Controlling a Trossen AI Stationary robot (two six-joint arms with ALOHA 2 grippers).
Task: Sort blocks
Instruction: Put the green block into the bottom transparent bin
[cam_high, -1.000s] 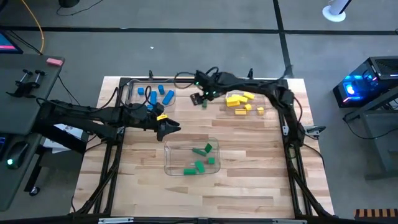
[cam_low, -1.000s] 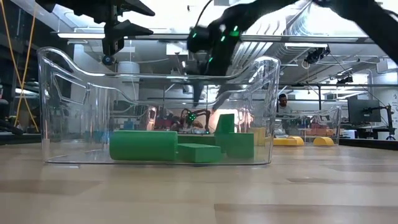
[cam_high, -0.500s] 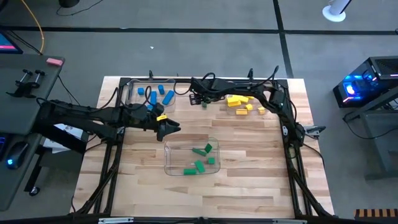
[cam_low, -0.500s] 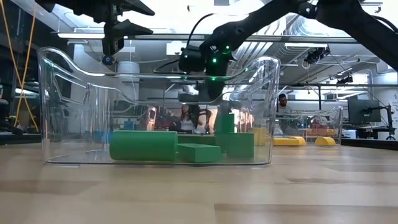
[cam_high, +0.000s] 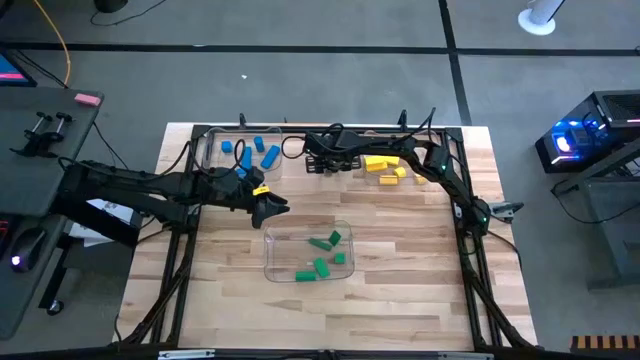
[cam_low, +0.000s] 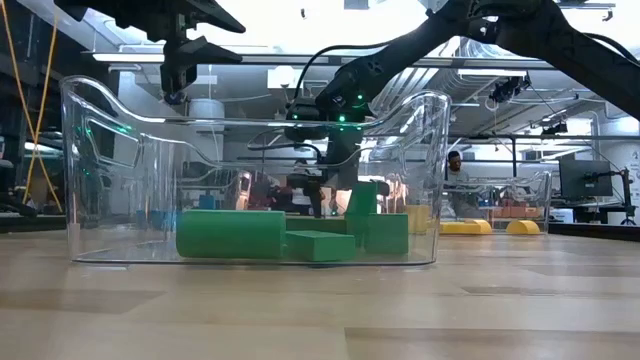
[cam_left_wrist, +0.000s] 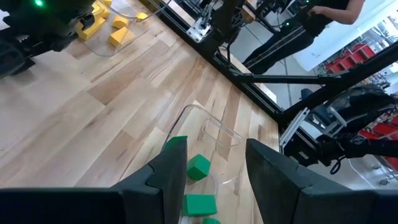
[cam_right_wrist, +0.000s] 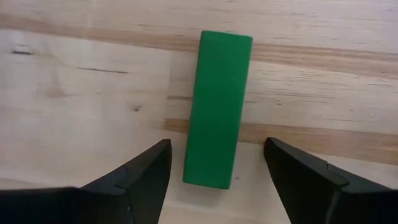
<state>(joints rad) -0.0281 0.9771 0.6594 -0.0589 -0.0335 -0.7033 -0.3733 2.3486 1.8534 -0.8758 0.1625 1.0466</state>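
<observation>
A green bar block (cam_right_wrist: 217, 109) lies flat on the bare wood between the two far trays. My right gripper (cam_right_wrist: 217, 165) (cam_high: 323, 165) points down over it, open, one finger on each long side of the bar's one end, with a gap on both sides. My left gripper (cam_left_wrist: 214, 171) (cam_high: 272, 207) hangs open and empty above the far left corner of the near clear tray (cam_high: 268, 250). Several green blocks (cam_high: 320, 255) lie in that tray. Blue blocks (cam_high: 255, 152) lie at the far left, and yellow blocks (cam_high: 385, 168) at the far right.
Clear trays hold the blue blocks (cam_high: 212, 150) and the yellow ones (cam_high: 425, 165) along the far edge. The near tray's tall wall (cam_low: 100, 180) stands in front of the right gripper (cam_low: 322, 200) in the low view. Bare wood lies on the table's near half. A person (cam_low: 456, 165) shows in the room behind.
My right gripper has come down from above the far edge onto the green bar and has rolled about its own axis, so its fingers now stand beside the bar. The bar has stayed where it was.
</observation>
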